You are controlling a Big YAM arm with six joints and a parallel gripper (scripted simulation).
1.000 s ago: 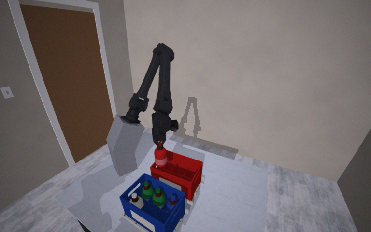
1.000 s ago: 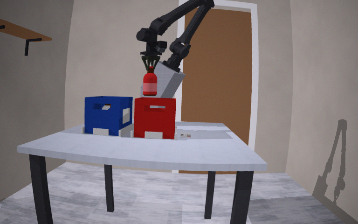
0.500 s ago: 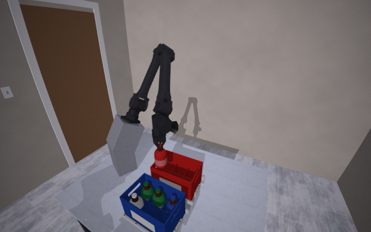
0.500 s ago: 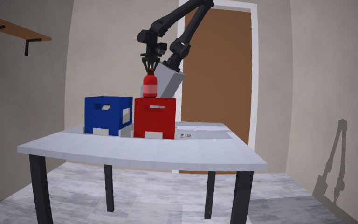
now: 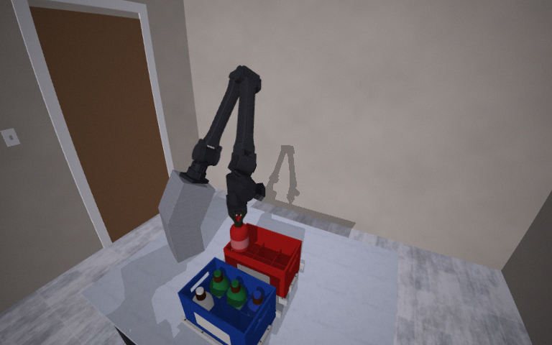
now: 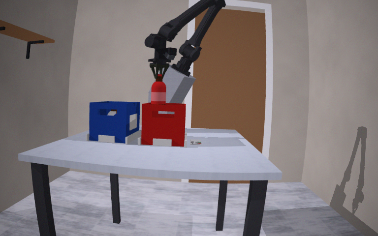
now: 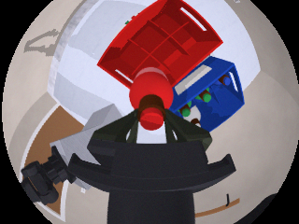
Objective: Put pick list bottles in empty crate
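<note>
At mid-frame, a red bottle [image 5: 239,238] [image 6: 158,93] [image 7: 150,92] is neck-gripped by part-closed fingers [image 5: 238,219] [image 6: 159,75], upright, presumably for lowering into the red crate [image 5: 280,274] [image 6: 163,126] [image 7: 161,39].

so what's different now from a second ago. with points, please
The gripper [image 5: 238,222] [image 6: 159,76] [image 7: 151,112] has lowered the red bottle [image 5: 239,235] [image 6: 158,89] [image 7: 149,90] slightly toward the red crate [image 5: 278,239] [image 6: 163,129] [image 7: 154,33]. Its hold on the bottle is unchanged, and both crates and the other bottles look unmoved.
</note>
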